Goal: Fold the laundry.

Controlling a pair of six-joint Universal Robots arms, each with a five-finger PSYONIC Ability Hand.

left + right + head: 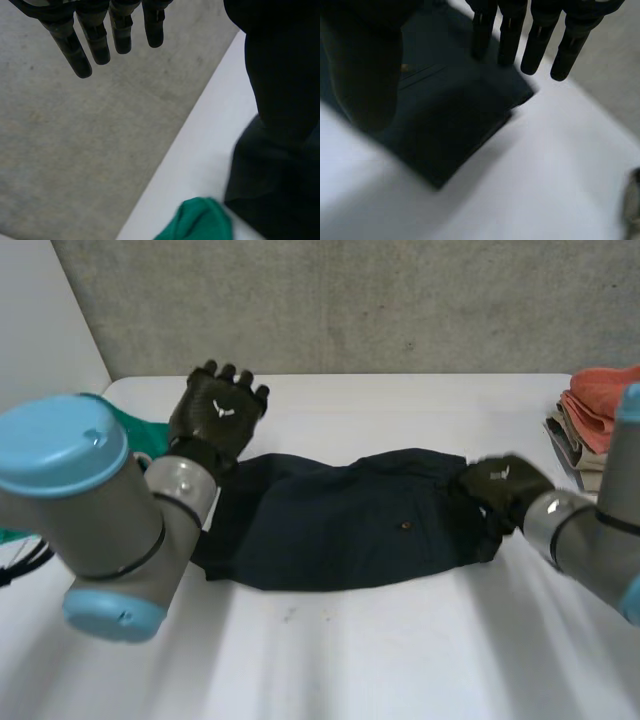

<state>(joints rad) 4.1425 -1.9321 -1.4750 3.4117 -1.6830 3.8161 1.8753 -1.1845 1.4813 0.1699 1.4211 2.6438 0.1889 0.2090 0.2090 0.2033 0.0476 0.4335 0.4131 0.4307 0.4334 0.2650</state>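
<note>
A dark navy garment [340,520] lies folded into a long band across the middle of the white table [400,660]. My left hand [218,410] is raised above the garment's left end with its back toward the camera. In the left wrist view its fingers [95,40] are straight and hold nothing, and the garment [270,185] lies beside them. My right hand [500,485] is at the garment's right end. In the right wrist view its fingers [535,45] hang straight over a corner of the garment [450,115], with no cloth pinched.
A stack of folded cloths [600,400], reddish on top and beige below, sits at the table's right edge. A green cloth [140,425] lies at the far left, behind my left arm, and appears as the green cloth [197,220] near the table's edge.
</note>
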